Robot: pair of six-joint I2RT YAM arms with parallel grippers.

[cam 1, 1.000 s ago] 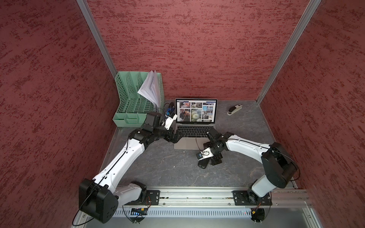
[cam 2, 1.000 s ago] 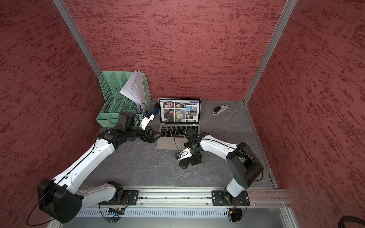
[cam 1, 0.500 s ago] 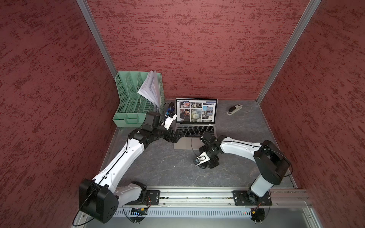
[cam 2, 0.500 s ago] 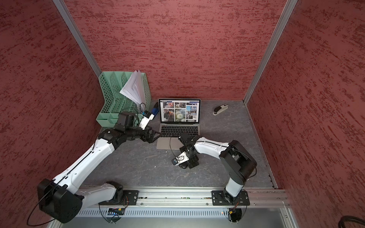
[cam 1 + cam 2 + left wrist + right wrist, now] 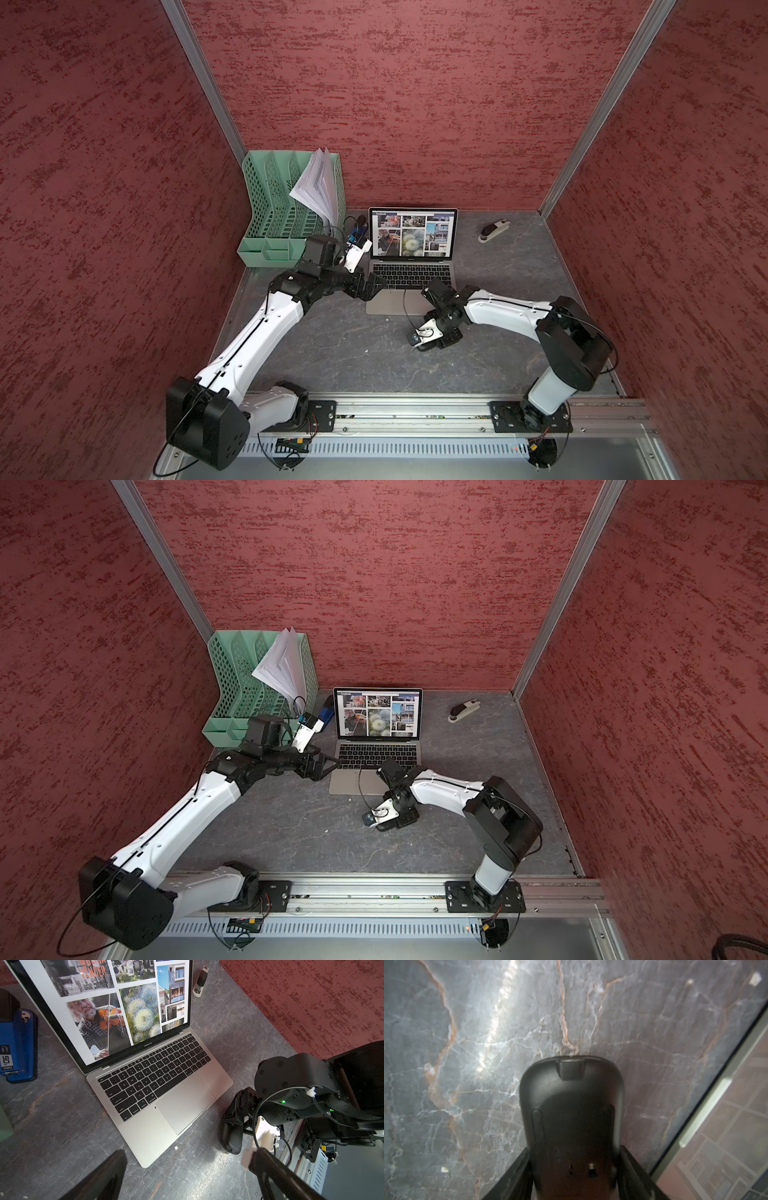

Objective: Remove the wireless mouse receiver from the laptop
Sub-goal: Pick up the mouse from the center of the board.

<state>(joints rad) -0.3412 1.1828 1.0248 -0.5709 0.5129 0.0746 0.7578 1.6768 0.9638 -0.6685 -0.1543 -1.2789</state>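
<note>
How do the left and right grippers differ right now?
The left gripper is wide open and empty, above the laptop's front corner; the right gripper's jaws hug the black mouse's sides. The left gripper hangs clear of the table; the right gripper is down at it, in front of the laptop. Both are black two-finger grippers on white arms.

green file rack point(image 5: 270, 208) holding papers point(image 5: 318, 187), back corner | grey stapler point(image 5: 492, 230) near back wall | blue stapler beside rack | black mouse point(image 5: 571, 1115) mid-table point(image 5: 353, 353)
</note>
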